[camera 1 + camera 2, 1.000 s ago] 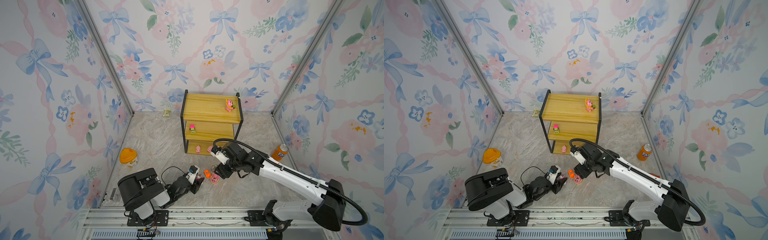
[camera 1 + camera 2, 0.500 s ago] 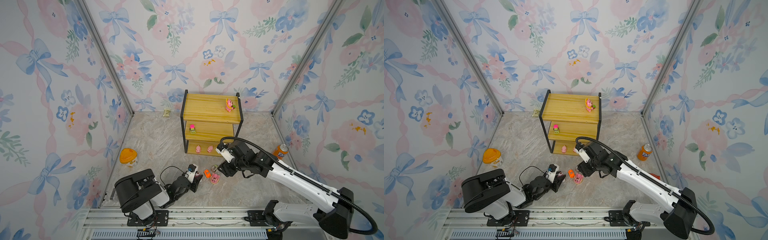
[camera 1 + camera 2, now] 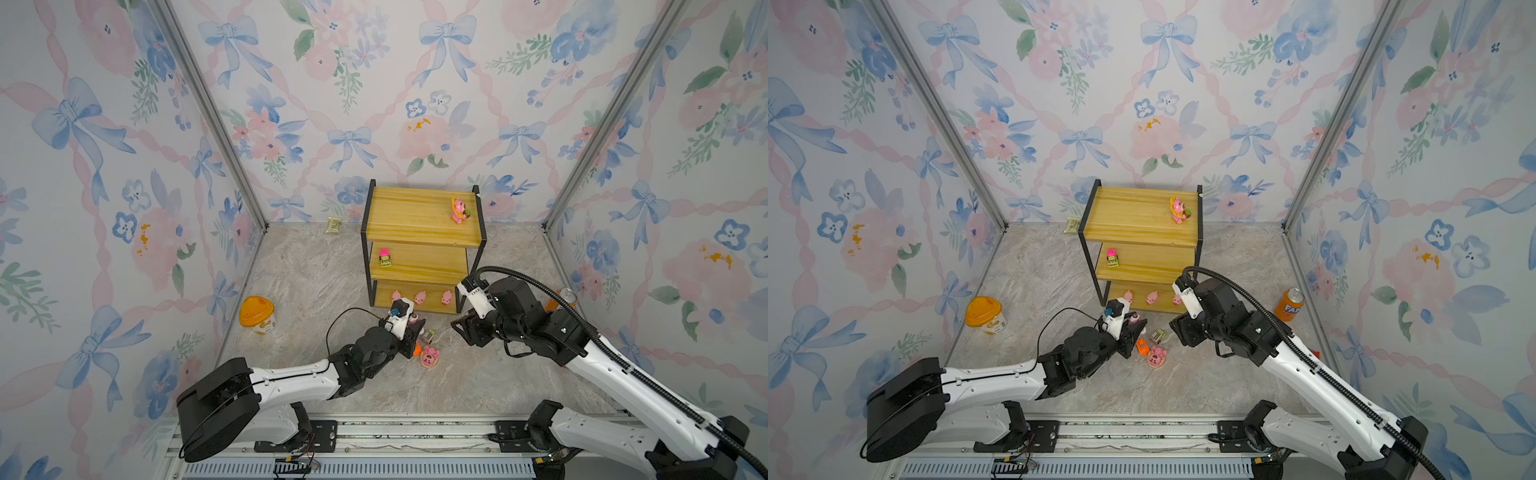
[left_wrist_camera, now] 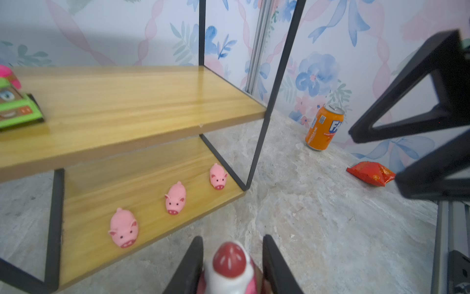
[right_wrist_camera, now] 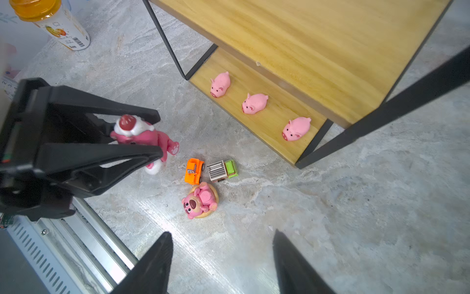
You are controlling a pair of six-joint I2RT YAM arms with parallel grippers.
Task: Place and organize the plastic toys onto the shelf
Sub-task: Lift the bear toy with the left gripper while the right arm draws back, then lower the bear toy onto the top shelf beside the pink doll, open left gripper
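My left gripper [image 4: 232, 238] is shut on a pink figurine with a white-and-red hat [image 5: 142, 135], held off the floor just in front of the shelf [image 3: 419, 216]. Three pink pigs [image 5: 254, 103] stand in a row on the bottom board. A pink-green car [image 3: 385, 258] sits on the middle board and a pink figurine [image 3: 458, 210] on the top one. An orange car [image 5: 194, 170], a grey-green car [image 5: 222, 170] and a lying pink figurine [image 5: 200, 201] are on the floor. To their right my right gripper [image 5: 221, 231] hangs open and empty.
An orange soda can [image 3: 1289, 305] stands right of the shelf, with a red packet [image 4: 371, 173] nearer the front. An orange-lidded tub [image 3: 257, 315] is on the left. A small packet [image 3: 333, 225] lies by the back wall.
My left gripper has shut on the hatted figurine and carried it up toward the shelf. The right gripper has drawn back to the right, away from the floor toys.
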